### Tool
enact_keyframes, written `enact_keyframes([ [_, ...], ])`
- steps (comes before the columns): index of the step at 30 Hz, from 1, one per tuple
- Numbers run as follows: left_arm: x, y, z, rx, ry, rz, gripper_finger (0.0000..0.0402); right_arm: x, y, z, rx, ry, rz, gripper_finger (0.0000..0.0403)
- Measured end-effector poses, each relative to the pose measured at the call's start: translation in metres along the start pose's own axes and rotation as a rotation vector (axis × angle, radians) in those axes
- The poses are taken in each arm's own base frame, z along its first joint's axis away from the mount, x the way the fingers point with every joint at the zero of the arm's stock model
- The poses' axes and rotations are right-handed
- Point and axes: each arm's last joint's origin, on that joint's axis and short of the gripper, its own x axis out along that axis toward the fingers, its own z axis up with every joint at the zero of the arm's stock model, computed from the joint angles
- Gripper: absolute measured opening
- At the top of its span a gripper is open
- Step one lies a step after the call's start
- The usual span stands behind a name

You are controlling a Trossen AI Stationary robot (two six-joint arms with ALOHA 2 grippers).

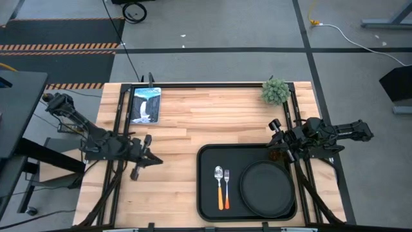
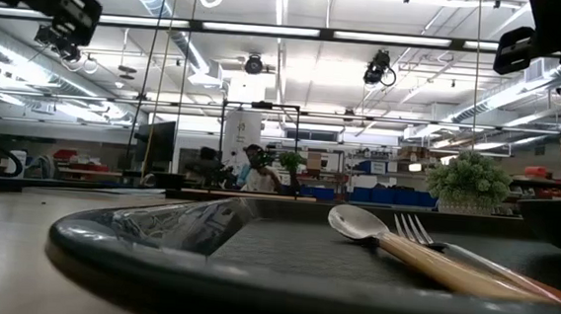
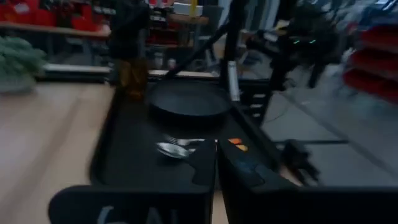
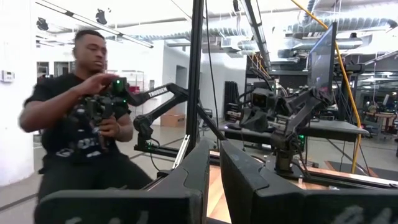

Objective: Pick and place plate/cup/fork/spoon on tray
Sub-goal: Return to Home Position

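Note:
The black tray (image 1: 207, 193) lies at the table's near right. On it lie the spoon (image 1: 219, 173) and the fork (image 1: 226, 175) side by side, handles toward the near edge, and the round black plate (image 1: 266, 188) to their right. The amber cup (image 3: 132, 78) stands upright at the tray's far right corner, partly under my right arm in the high view (image 1: 278, 154). My right gripper (image 1: 275, 132) is above that corner, shut and empty. My left gripper (image 1: 153, 159) is shut and empty, left of the tray.
A small green plant (image 1: 275, 91) stands at the far right of the table. A book showing a picture (image 1: 145, 104) lies at the far left. Bare wood lies between them and the tray. A person (image 4: 81, 124) sits beyond the table's near side.

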Motion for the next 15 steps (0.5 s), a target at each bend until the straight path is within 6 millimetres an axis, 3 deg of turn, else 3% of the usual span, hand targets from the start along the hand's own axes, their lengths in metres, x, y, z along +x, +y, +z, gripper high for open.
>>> enact_keyframes([
  [6,-0.015,-0.001,-0.020,-0.025,0.020,-0.122,0.0023,0.000,0.000,0.000,0.000,0.000,0.000,0.0045],
  [15,-0.031,0.009,-0.037,-0.098,-0.068,-0.145,0.0023,0.000,0.000,0.000,-0.001,-0.001,0.000,0.0045],
])
